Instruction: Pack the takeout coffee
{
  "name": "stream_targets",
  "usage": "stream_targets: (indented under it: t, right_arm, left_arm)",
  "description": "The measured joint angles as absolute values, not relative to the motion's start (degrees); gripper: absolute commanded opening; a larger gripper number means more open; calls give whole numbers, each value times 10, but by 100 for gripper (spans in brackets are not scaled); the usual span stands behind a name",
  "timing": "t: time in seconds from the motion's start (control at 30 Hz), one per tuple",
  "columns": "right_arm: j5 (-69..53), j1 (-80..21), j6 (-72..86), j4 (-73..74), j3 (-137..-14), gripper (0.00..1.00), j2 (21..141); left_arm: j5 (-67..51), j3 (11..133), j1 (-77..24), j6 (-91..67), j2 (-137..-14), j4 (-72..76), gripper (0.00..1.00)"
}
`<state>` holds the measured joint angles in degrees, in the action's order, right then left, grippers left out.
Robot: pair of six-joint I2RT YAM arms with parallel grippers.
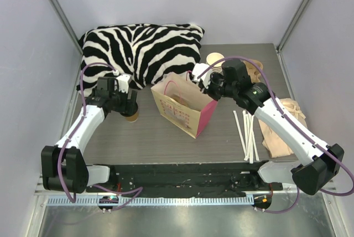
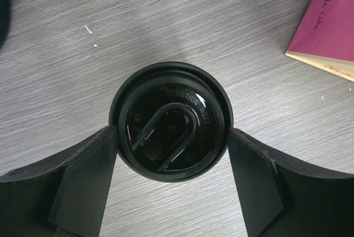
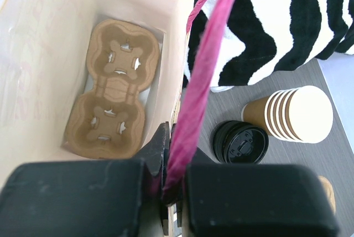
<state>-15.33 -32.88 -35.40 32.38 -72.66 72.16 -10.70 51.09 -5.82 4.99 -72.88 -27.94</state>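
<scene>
Left gripper point(image 2: 172, 137) jaws wide, flanking coffee point(image 2: 170, 120) on table point(image 2: 166, 15); can't tell if I'm gripping. Right gripper point(image 3: 171, 187) pinched on bag handle point(image 3: 204, 65). Carrier point(image 3: 113, 90) inside empty, nothing packed yet.

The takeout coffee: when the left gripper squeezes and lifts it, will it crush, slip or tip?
The takeout coffee is a paper cup, so its wall probably dents under a hard squeeze. The black lid looks glossy and rigid; left fingers flanking it may slip, or pop it off. Standing upright, it could tip if nudged.

High rear overview; close downward wrist views, bag point(image 1: 177, 112) in all.
</scene>
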Motion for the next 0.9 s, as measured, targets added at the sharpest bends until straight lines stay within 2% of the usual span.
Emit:
stream_targets:
  t: [0.3,0.4,0.43,0.5,0.53,0.6,0.63,0.7,0.77,0.9]
  right_arm:
    - [-153,-329,-354,324,-727,1,722]
    - [-153,-329,-354,324,-727,1,722]
    - [-153,-329,-354,324,-727,1,722]
    - [-153,-329,-354,324,-727,1,722]
    - [-153,-329,-354,324,-727,1,722]
    - [-153,-329,-354,324,-727,1,722]
    - [-154,-329,-354,324,-727,1,722]
    - [-154,-329,-354,324,-727,1,722]
    - [-156,-329,-354,324,-728,1,722]
    - [-160,-329,-355,324,-728,1,722]
  left_arm:
    - [-100,511,-59,55,-736,-269,72]
    - [-101,511,-59,62,-736,-268,61]
    - [-100,511,-59,63,-736,-268,53]
    - [-101,511,-59,65,-736,-269,46]
    - [-101,512,-59,66,-736,-271,39]
    - [-101,514,-59,70,-734,-278,33]
    - [-101,516,-59,76,-733,-286,26]
    - [-101,527,-59,84,-732,-312,19]
    - [-103,548,-59,95,-731,-336,17]
    - [-121,639,-59,105,-731,-399,7]
